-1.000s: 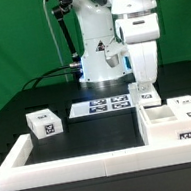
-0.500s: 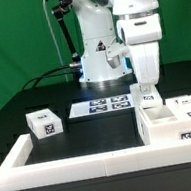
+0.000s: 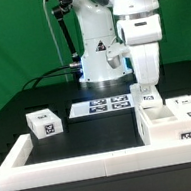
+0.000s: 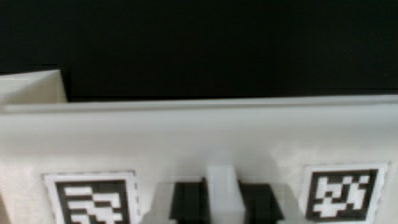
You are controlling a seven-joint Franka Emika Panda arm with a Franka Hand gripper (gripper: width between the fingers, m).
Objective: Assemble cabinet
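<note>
The cabinet's big white boxy body (image 3: pixel 175 122) stands at the exterior view's right, inside the border rail. At its far left corner sits a white tagged part (image 3: pixel 148 97), and my gripper (image 3: pixel 146 86) comes straight down onto it. In the wrist view the dark fingers (image 4: pixel 185 201) stand close together on a thin white rib (image 4: pixel 222 192) of that part, with a black-and-white tag (image 4: pixel 89 200) on either side. A small white tagged block (image 3: pixel 45 123) lies apart at the exterior view's left.
The marker board (image 3: pixel 100 107) lies flat in the middle, in front of the robot's base. A long white border rail (image 3: pixel 79 158) runs along the front and up the left side. A green curtain hangs behind.
</note>
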